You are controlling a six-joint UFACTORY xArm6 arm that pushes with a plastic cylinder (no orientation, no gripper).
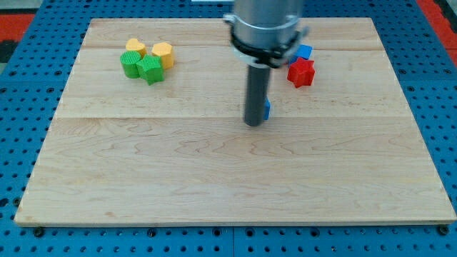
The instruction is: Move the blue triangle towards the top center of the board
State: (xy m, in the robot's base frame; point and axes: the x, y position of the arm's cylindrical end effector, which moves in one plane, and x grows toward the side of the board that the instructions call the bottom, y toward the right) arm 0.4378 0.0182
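The blue triangle [266, 109] sits near the board's middle, mostly hidden behind my rod; only a thin blue edge shows at the rod's right side. My tip [253, 123] rests on the board touching or almost touching the block's left side, slightly toward the view's bottom. The wooden board [228, 178] fills most of the view.
A red star-like block [301, 72] and a blue block [305, 51] lie at the upper right of the rod. At the upper left, two yellow blocks [135, 48] [163, 53] and two green blocks [130, 65] [151, 70] cluster together.
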